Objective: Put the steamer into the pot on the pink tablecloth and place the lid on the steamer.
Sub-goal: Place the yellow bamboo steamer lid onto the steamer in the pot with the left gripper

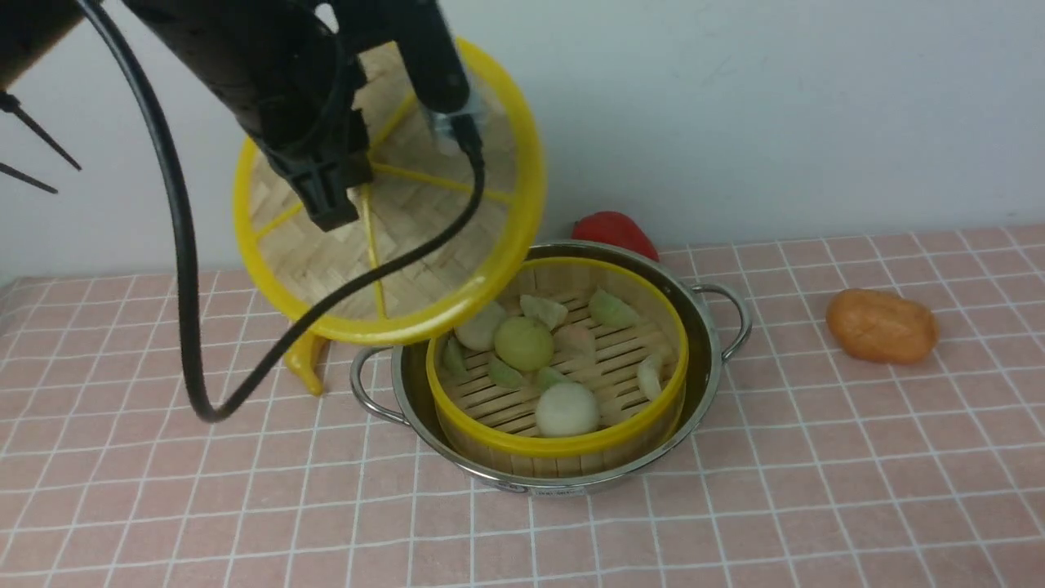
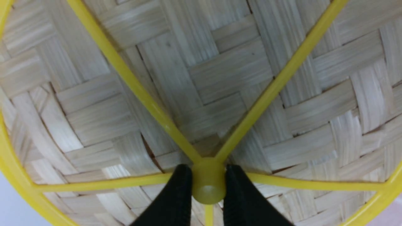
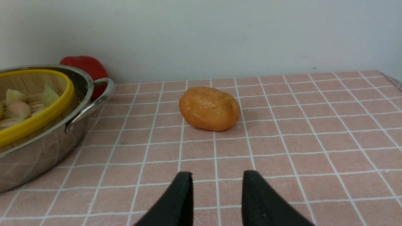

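While lid (image 1: 408, 212) tilts over steamer (image 1: 563, 445) rim | left jaws clamp hub (image 2: 209, 185) | right jaws apart, empty

one pot (image 1: 709, 343), one steamer (image 1: 555, 445), one lid (image 1: 408, 212), one potato (image 1: 882, 327), one red pepper (image 1: 614, 233).

Pink tablecloth (image 1: 816, 490), white grid; lid (image 1: 310, 261) pale woven bamboo, yellow rim; pot (image 1: 702, 343) shiny silver.

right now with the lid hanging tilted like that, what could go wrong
The left claw pinches the lid only by its small centre hub, and the lid hangs steeply tilted, so it might swivel or slip. Lowered at that tilt, its low edge could catch the rim of the steamer or a handle of the pot rather than seating flat.
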Tool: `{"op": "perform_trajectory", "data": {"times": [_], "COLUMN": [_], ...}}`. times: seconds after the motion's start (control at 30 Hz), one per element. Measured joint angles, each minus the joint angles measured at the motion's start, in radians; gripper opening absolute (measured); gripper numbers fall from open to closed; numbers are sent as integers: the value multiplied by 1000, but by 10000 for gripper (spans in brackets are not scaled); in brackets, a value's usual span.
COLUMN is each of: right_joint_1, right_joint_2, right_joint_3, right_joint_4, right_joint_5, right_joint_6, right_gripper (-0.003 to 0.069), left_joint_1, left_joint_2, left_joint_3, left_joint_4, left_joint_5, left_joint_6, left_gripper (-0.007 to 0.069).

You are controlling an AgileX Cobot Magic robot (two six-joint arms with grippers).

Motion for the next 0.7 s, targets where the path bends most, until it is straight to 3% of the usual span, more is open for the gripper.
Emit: {"op": "perform_trajectory", "data": {"times": [0.17,0.37,0.47,0.7], "right_joint_1": [0,0,0,0], "right_joint_2": [0,0,0,0], "right_joint_3": [0,0,0,0], "right_joint_4": [0,0,0,0], "right_joint_5": [0,0,0,0], "right_joint_6": [0,0,1,1], "right_gripper": [240,240,240,240], "left_joint_1": [-2,-7,-12,-38], "left_joint_2": [38,122,161,203], "left_joint_3": [-1,-1,-1,-5], "left_joint_4": [-162,-182,-171,-117], "left_joint_5": [0,-1,-2,-1], "left_joint_6": [88,120,102,-115], "left_gripper": [120,120,120,120]}}
